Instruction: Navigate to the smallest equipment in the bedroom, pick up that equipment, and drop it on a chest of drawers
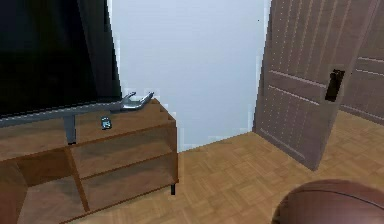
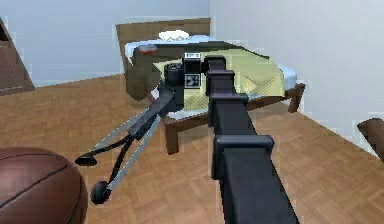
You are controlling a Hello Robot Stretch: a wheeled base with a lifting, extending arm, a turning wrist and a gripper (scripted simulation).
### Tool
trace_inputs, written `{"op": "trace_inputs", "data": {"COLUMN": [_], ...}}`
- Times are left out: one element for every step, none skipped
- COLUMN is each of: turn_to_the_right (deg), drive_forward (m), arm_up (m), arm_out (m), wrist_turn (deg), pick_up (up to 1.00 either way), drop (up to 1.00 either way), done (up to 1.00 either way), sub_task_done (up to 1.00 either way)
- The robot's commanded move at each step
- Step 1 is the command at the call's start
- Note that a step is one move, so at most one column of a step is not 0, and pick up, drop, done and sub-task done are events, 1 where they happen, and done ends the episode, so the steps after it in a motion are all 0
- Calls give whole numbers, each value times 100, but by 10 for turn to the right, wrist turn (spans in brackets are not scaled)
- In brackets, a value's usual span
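Robot is in the bedroom, bed (image 2: 262, 75) beyond the arm. A brown basketball (image 2: 35, 190) is held off the floor, probably the equipment sought, so navigation looks done. The hand (image 2: 92, 175) holds the ball up close to the cameras. Pick-up done, drop on a chest of drawers not yet done.

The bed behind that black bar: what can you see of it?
The bed has a dark brown wooden frame, with a tall headboard by the far wall and short legs on the wooden floor. A yellow blanket covers a pale sheet, and a light pillow lies at the head. It looks made. The robot's arm crosses in front of it, and the gripper shows before its near corner.
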Motion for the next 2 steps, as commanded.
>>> {"op": "trace_inputs", "data": {"turn_to_the_right": [0, -450], "drive_forward": [0, 0], "arm_up": [0, 0], "arm_out": [-28, 0], "wrist_turn": [0, 0], "pick_up": [0, 0], "drop": [0, 0], "done": [0, 0], "sub_task_done": [0, 0]}}
